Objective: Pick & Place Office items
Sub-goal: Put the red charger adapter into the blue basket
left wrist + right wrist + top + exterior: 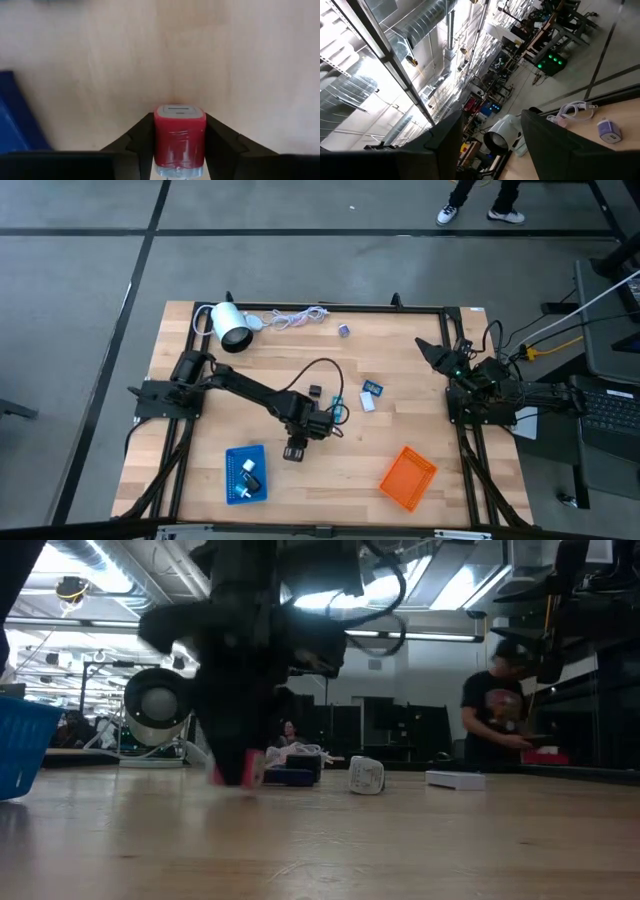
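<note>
A small red block sits low over the wooden worktop, beside the blue tray, pinched between the fingers of the left gripper. The right gripper waits at the worktop's right edge, fingers spread and holding nothing.

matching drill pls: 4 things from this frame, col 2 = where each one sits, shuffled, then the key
Things:
1. red cube
2. blue mesh tray
3. orange mesh tray
4. white lamp-like device

Places:
A. front right of the table
B. back left of the table, beside its coiled cord
C. between the left gripper's jaws
D. front left of the table, small pieces inside

Pairs: 1-C, 2-D, 3-A, 4-B
</note>
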Motion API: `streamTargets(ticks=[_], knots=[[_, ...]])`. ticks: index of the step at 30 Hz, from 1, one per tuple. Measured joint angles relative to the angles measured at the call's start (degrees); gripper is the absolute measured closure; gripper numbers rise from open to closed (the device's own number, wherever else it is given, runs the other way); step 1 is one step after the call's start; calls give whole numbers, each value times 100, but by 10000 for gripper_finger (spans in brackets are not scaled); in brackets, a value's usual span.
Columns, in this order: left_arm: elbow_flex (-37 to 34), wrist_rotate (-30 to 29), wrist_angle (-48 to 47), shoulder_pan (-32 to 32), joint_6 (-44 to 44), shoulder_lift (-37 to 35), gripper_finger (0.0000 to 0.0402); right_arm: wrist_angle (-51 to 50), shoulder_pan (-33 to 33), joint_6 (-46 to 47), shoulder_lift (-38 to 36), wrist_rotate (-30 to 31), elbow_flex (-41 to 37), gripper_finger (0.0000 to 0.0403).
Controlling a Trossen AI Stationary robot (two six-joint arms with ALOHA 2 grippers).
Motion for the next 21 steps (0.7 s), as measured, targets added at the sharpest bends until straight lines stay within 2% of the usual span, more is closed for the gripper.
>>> streamTargets(ticks=[6,14,21], knots=[[2,295,50,299,-117,-501,278,-59,-2,-17,-1,-13,-1,198],[2,289,30,542,-470,-1871,278,-90,1,-2,-1,-28,1,198],[-452,151,-836,-243,-1135,-2968,278,-144,-2,24,0,-28,0,197]])
